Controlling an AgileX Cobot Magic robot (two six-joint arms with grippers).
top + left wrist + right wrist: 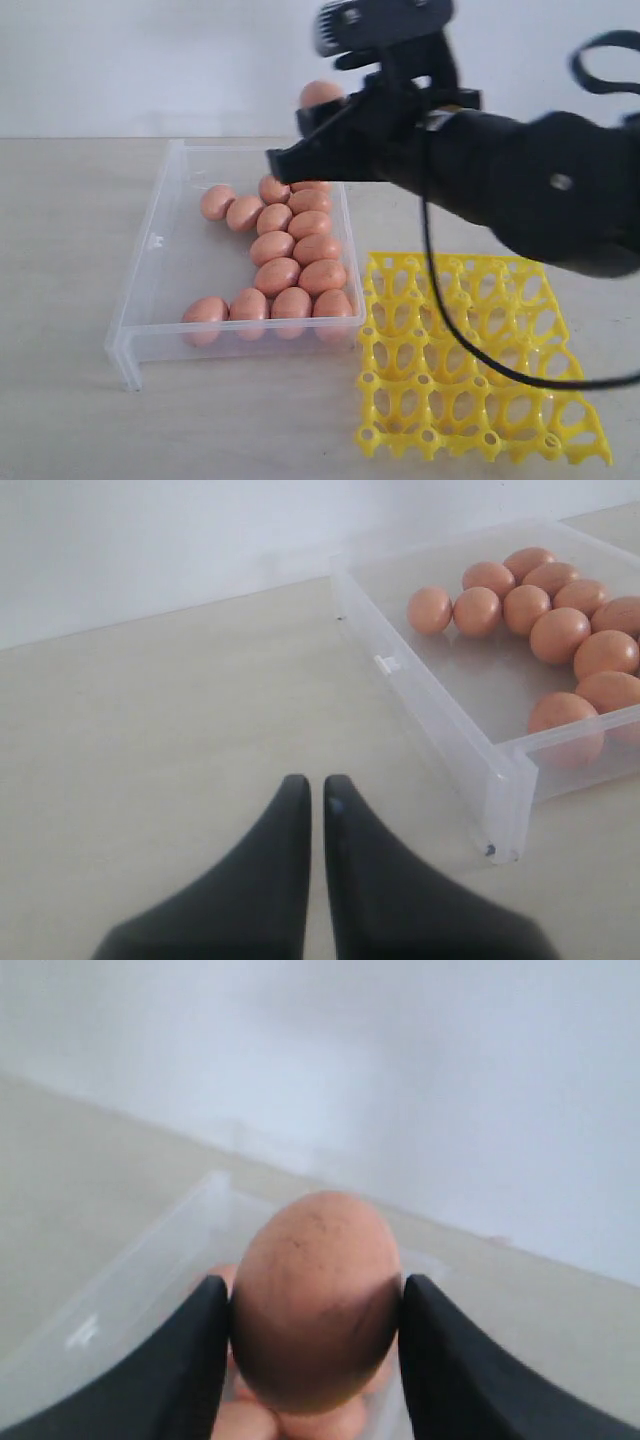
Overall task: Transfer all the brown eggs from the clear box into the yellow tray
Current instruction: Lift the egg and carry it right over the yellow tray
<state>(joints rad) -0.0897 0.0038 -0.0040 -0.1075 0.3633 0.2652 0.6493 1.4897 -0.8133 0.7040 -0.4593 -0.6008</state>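
My right gripper (312, 128) is shut on one brown egg (315, 1295), held in the air above the far end of the clear box (160, 265). That egg (320, 94) peeks out above the black fingers in the exterior view. Several brown eggs (290, 262) lie in the box, mostly along its right side and near wall. The yellow tray (470, 360) sits right of the box with all visible cells bare. My left gripper (308, 782) is shut on nothing, well above the table, left of the clear box (440, 705); it is out of the exterior view.
A pale wall rises behind the light table (60, 230). The right arm's black cable (470, 355) hangs down across the tray. The right arm's body (540, 190) looms over the tray's far side.
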